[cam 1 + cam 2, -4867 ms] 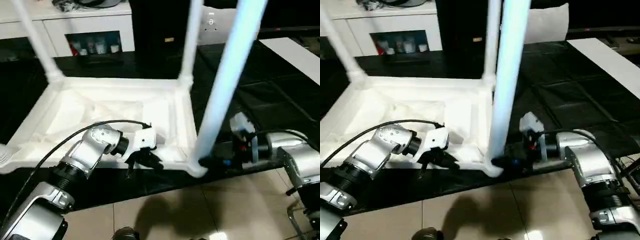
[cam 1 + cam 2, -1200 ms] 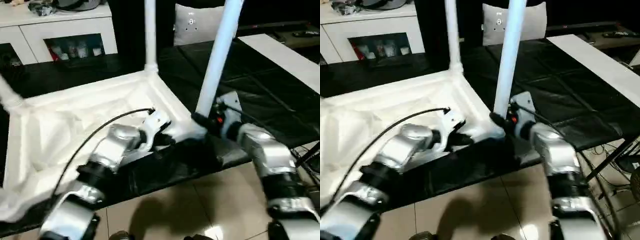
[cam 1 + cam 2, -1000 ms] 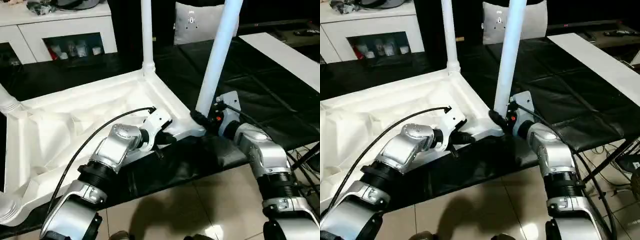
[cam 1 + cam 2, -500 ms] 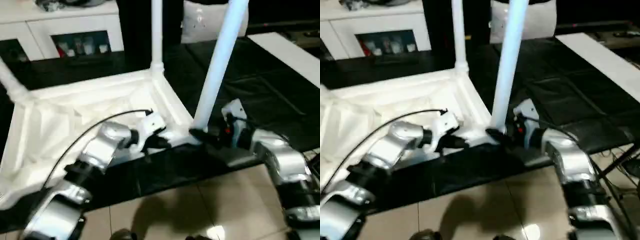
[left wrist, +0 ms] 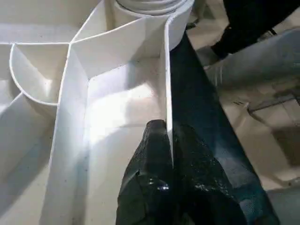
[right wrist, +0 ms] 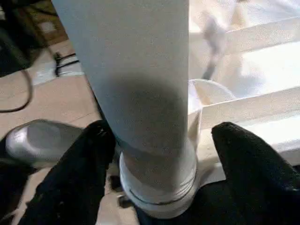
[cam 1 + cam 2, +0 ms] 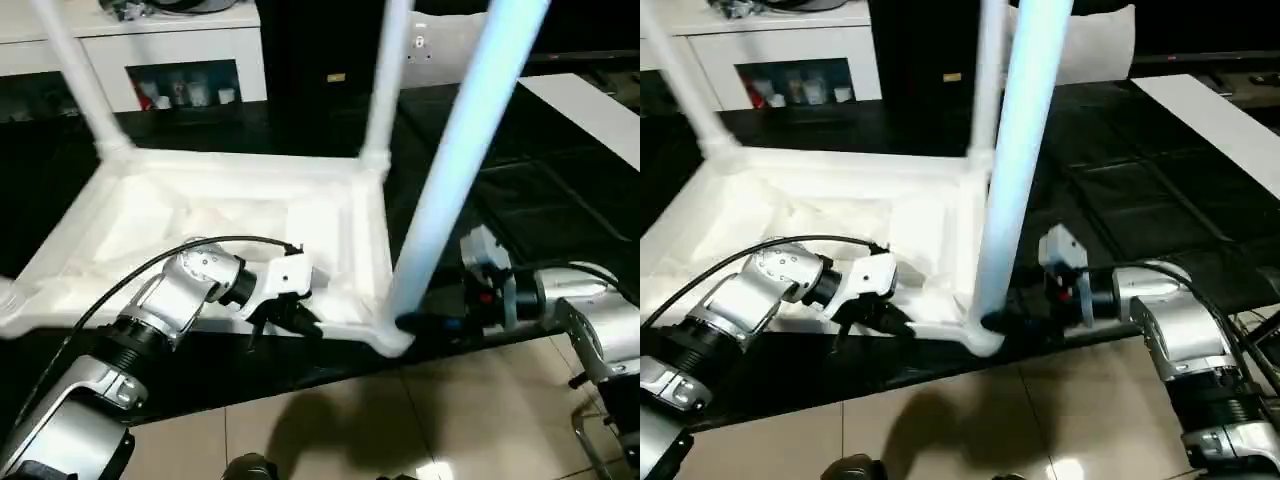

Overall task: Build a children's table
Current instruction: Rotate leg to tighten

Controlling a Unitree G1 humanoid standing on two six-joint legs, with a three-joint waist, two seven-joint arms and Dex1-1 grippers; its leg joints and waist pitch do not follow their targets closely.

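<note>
The left gripper [image 5: 169,136] is pinching the thin near rim wall of the tabletop [image 7: 200,215], one black finger inside the rim and one outside, jaws closed on the white plastic. The right gripper [image 6: 157,140] is standing wide around the base of the near-right leg [image 7: 455,160], a finger [image 6: 91,140] on either side of the tube where it is sitting in its round corner socket [image 6: 159,187]; whether the fingers are pressing on the leg cannot be told.

The tabletop is lying upside down on the black worktop [image 7: 540,200], ribbed underside facing up, with its near edge running along the worktop's front edge. The near-right leg is rising steeply from the corner closest to the right gripper. Two more legs are standing in the far corners: the far-right leg [image 7: 385,80] and the far-left leg [image 7: 75,75]. A black cable [image 7: 180,250] is arching over the left forearm.

Behind the worktop a white cabinet [image 7: 170,50] is standing, and tiled floor [image 7: 400,410] is showing below the front edge.
</note>
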